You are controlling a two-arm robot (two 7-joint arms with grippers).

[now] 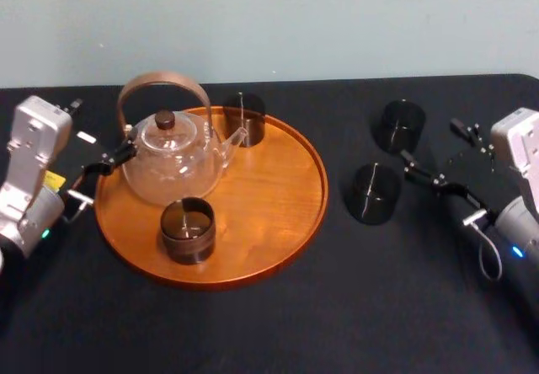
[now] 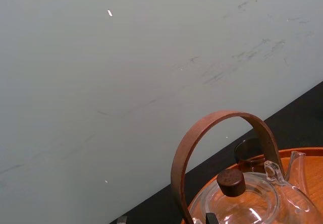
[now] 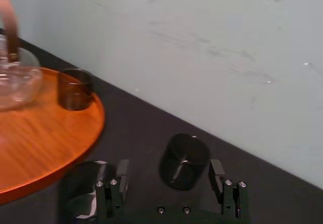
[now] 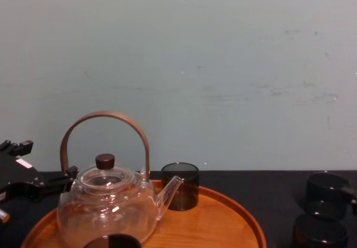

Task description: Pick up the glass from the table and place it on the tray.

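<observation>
**A:** Head view, contents?

**B:** One tray (image 1: 295, 222), round and wooden, on the black table (image 1: 337, 332). It carries a glass teapot (image 1: 173, 168), a back-rim glass (image 1: 244, 118) and a front glass (image 1: 187, 231). Off the tray, on the table to its right, are the far glass (image 1: 400, 125) and the near glass (image 1: 372, 193). The right gripper (image 1: 428, 138) faces the far glass without touching it. The left gripper (image 1: 118, 153) is parked at the tray's left rim beside the teapot, and it is open.

**A:** Left wrist view?

**B:** The teapot's bent wooden handle and dark lid knob. The back-rim glass is behind them, then the pale wall (image 2: 126, 82).

**A:** Right wrist view?

**B:** The fingers (image 3: 111, 191) are spread wide, with the far glass ahead in the gap and clear of both. The spread is probably to take the glass's full width. The near glass sits just beside one finger, so a straight approach is needed to avoid knocking it.

**A:** Chest view?

**B:** Both table glasses sit low on the right, well apart from the tray rim. I judge this as the approach stage, with nothing gripped. The open wood between the teapot and the right rim looks like the likely landing spot.
</observation>
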